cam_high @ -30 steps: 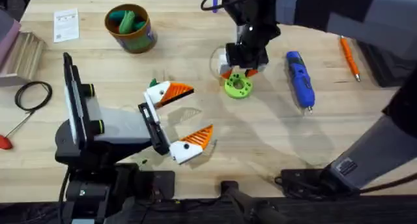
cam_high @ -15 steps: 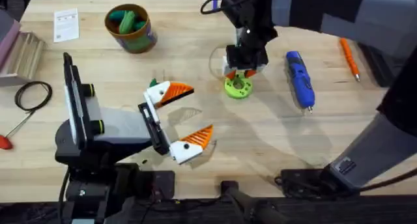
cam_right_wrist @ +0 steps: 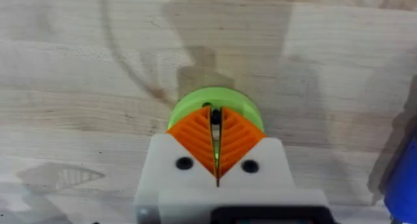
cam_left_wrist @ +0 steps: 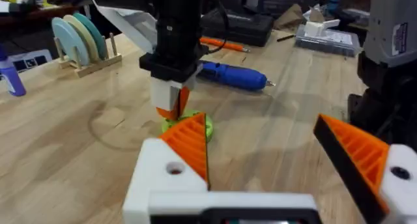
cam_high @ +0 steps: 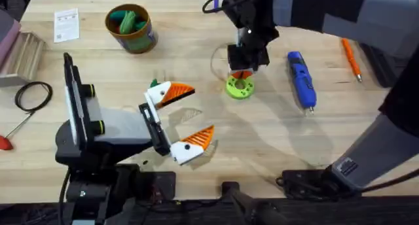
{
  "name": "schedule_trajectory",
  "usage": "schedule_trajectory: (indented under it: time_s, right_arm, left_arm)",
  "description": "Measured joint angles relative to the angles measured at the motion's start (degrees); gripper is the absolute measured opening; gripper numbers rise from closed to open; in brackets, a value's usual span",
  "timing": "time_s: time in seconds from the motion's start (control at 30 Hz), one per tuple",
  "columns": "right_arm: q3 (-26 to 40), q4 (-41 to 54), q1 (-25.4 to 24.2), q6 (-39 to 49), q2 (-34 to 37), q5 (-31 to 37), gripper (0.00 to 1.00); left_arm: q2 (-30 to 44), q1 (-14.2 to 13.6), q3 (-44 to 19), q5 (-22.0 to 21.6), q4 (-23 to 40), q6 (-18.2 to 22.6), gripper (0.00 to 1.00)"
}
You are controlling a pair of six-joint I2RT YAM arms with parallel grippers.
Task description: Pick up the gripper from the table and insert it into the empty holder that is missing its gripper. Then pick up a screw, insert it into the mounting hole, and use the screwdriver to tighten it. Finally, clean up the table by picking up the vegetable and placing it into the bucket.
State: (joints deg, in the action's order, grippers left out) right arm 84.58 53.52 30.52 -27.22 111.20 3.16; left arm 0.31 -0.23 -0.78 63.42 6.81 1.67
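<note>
The right gripper (cam_high: 241, 72) hung over the bright-green round plastic disc (cam_high: 239, 87), orange pads pressed together. The blue cylindrical electric screwdriver (cam_high: 301, 79) lay just beside it.

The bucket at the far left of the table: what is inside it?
Inside the bucket lies a dark-green vegetable next to something teal. The bucket's wall hides their lower parts and the bottom, so anything lying deeper cannot be seen.

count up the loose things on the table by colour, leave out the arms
green: 2, the holed disc and a thing mostly hidden behind the left gripper
blue: 1, the screwdriver
orange: 1, the pen-like tool
red: 1, the red-handled tool
black: 1, the cable loop
white: 1, the card
orange-rimmed: 1, the bucket
purple: 1, the thing at the far edge
total: at least 9
</note>
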Motion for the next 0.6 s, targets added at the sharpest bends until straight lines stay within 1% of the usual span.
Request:
schedule_trajectory:
  time_s: [0.47,0.6]
  right_arm:
    - [0.00,0.73,0.00,0.00,-0.22,0.00,0.007]
    - [0.35,2.80,0.06,0.02,-3.27,0.00,0.007]
  left_arm:
    - [-0.02,0.00,0.00,0.00,0.01,0.00,0.986]
    - [0.00,0.00,0.00,0.00,0.00,0.00,0.986]
